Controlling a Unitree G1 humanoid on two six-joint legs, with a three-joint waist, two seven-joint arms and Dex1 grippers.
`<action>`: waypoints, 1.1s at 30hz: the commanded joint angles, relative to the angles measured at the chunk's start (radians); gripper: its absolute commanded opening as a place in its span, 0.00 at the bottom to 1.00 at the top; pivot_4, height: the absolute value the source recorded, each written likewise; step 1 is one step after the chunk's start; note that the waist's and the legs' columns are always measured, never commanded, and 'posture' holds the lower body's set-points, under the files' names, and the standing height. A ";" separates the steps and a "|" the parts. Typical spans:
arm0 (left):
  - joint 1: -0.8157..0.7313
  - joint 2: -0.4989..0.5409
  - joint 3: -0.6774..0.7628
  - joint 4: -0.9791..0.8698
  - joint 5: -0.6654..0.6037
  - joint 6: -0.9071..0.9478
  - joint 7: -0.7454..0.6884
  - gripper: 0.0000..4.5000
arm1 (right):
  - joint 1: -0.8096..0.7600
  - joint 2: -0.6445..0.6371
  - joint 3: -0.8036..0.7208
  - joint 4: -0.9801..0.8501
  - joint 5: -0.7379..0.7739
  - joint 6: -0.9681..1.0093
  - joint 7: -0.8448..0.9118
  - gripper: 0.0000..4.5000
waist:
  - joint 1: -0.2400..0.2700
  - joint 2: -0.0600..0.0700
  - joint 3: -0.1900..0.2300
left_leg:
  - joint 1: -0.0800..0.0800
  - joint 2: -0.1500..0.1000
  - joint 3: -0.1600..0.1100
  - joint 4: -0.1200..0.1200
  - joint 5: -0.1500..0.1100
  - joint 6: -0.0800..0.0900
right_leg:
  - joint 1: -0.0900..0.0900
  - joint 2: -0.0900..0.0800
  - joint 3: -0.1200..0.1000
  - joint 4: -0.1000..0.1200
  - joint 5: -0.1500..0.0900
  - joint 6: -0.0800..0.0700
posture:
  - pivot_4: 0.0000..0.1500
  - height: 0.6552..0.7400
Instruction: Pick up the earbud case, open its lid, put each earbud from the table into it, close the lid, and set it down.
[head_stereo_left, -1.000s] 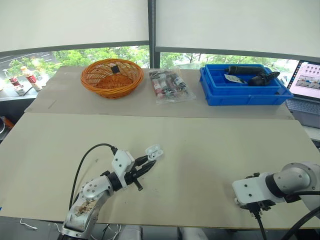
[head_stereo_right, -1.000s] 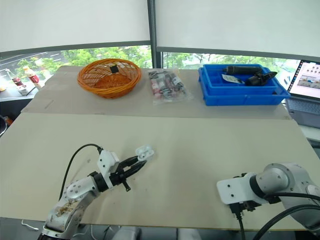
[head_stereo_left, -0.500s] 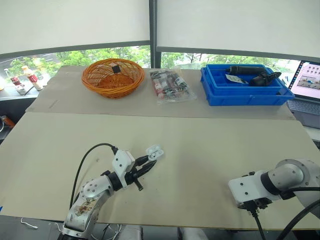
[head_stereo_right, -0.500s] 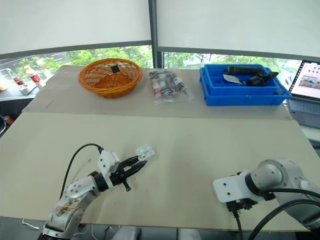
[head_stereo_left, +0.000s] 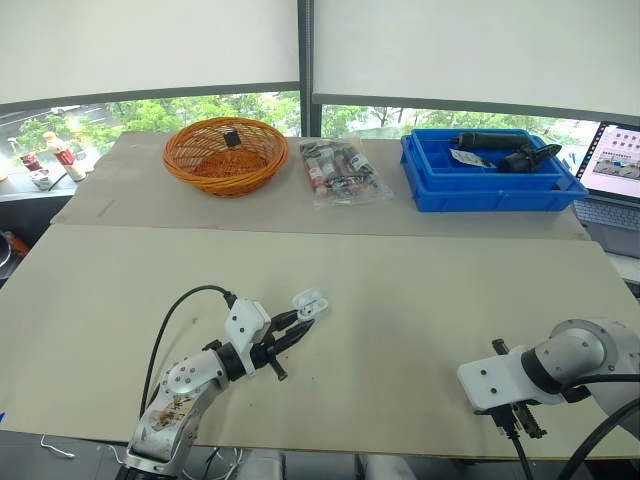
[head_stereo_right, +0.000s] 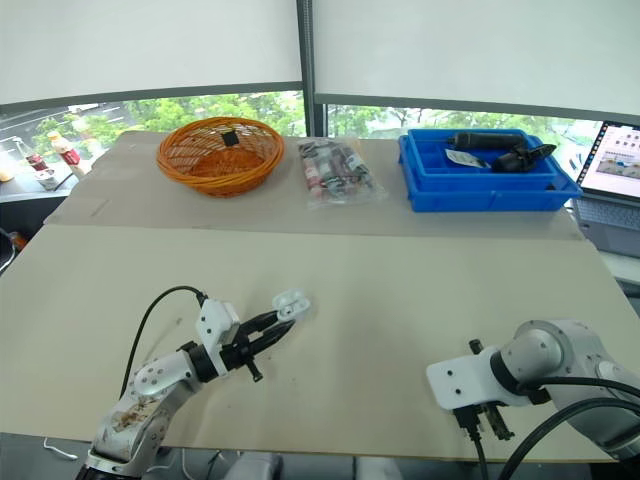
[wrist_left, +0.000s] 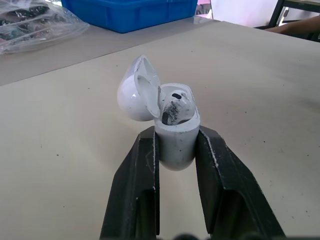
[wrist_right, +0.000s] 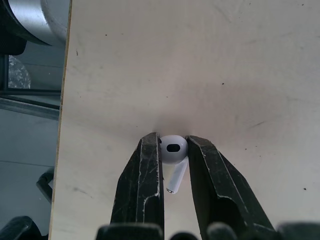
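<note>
Now left claw (wrist_left: 176, 136) grips case (wrist_left: 175, 150), right claw (wrist_right: 172, 142) earbud (wrist_right: 173, 149).

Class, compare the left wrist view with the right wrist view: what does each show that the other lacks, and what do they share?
Left wrist view: the left claw clamps the earbud case, its lid open, with what looks like a seated earbud inside; a blue bin stands behind. Right wrist view: the right claw pinches a loose earbud near the table edge. Shared: the beige table and two black fingers closed on a white item.
</note>
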 joint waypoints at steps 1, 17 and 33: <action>-0.012 -0.003 0.002 -0.026 -0.012 -0.009 -0.002 0.11 | -0.018 0.016 -0.014 -0.016 0.018 0.008 -0.015 0.08 | -0.001 0.000 0.000 | 0.000 0.000 0.000 0.000 0.000 0.000 | 0.000 0.000 0.000 0.000 0.000 0.000 | 1.00 0.69; -0.156 -0.050 0.003 0.056 -0.044 -0.013 -0.023 0.11 | -0.258 0.669 -0.199 -0.183 0.412 0.348 -0.534 0.08 | 0.007 0.000 0.001 | -0.005 -0.001 -0.002 0.002 0.000 0.000 | -0.004 -0.001 -0.001 0.001 0.000 0.000 | 1.00 0.69; -0.261 -0.076 0.005 0.123 -0.073 0.014 -0.072 0.11 | -0.213 1.072 -0.079 -0.073 0.365 0.131 -0.895 0.08 | -0.003 0.001 0.000 | -0.006 -0.001 -0.004 0.004 0.000 0.000 | -0.004 0.000 -0.002 0.003 0.000 0.000 | 1.00 0.69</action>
